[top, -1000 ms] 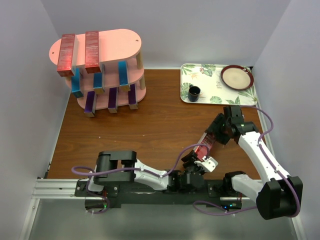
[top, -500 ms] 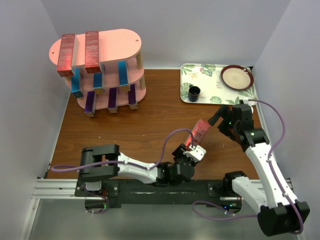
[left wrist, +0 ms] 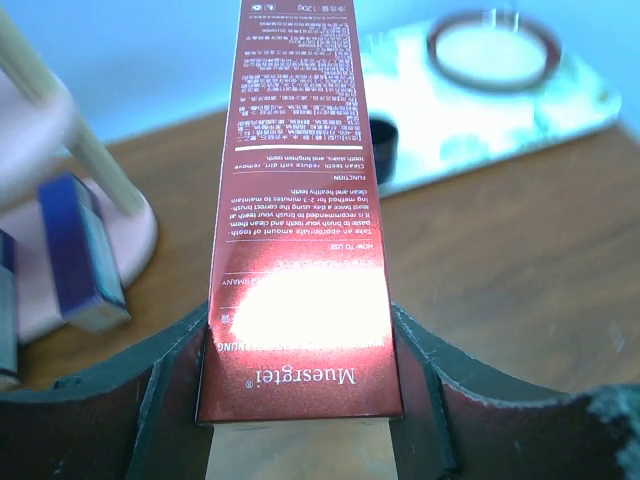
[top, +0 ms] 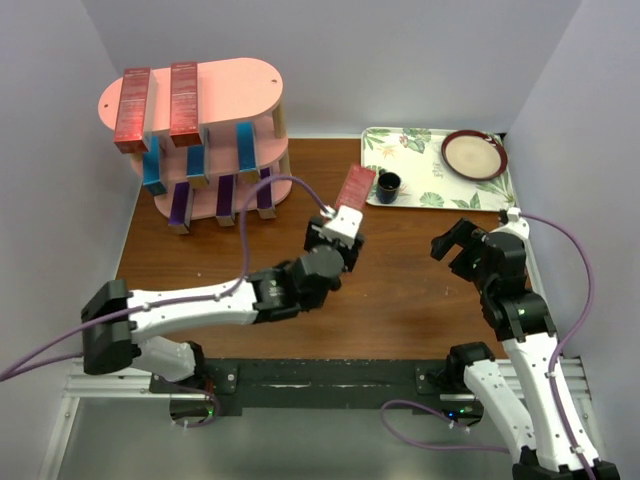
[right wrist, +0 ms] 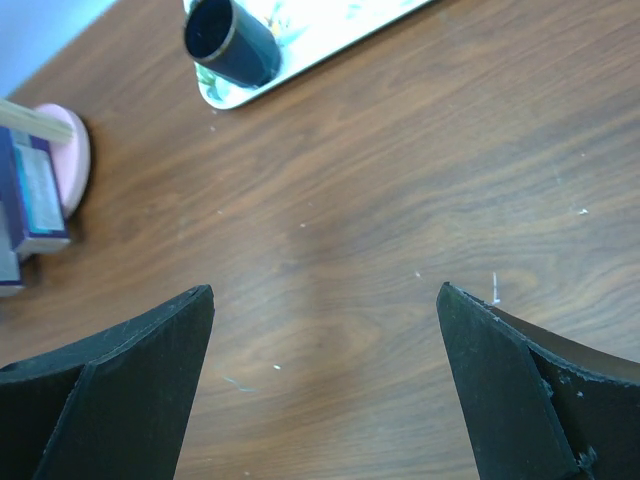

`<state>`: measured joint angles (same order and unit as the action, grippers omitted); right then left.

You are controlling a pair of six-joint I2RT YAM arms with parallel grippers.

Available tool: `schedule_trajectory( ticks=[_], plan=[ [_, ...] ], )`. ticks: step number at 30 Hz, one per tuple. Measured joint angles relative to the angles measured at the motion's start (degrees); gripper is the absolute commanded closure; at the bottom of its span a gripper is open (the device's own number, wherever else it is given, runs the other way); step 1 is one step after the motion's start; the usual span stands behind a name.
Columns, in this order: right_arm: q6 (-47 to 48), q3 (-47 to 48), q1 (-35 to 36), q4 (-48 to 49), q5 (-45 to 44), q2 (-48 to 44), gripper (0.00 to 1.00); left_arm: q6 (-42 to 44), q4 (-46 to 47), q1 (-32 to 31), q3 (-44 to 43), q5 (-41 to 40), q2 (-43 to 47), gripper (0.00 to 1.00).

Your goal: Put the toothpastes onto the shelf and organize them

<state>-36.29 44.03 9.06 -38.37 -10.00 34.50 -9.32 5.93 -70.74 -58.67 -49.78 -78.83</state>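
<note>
Pale walls (top: 400, 50) close in a brown wooden surface (top: 200, 270). At far left the pink shelf (top: 240, 85) carries eight toothpastes (top: 183, 100): red on top, then blue and purple below, partly hidden under its boards. At centre the left gripper (top: 340, 222) clamps a red toothpaste carton (top: 356, 185), held between the shelf and the floral tray (top: 420, 150). At right, the right gripper (right wrist: 325, 292) hangs spread wide, holding nothing.

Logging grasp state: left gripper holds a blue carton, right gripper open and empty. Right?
Not quite. The carton in the left gripper is red, not blue; the left wrist view shows it. The right gripper is open and empty, as you said.
</note>
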Motion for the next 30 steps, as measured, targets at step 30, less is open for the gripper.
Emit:
schedule_trajectory(
  ticks=[30],
  plan=[
    [8.98, -3.93, 0.00, 2.93, 2.25, -0.17, 0.02, 3.61, -31.69, 43.47, -44.81, 20.24, -10.34, 0.97]
  ],
)
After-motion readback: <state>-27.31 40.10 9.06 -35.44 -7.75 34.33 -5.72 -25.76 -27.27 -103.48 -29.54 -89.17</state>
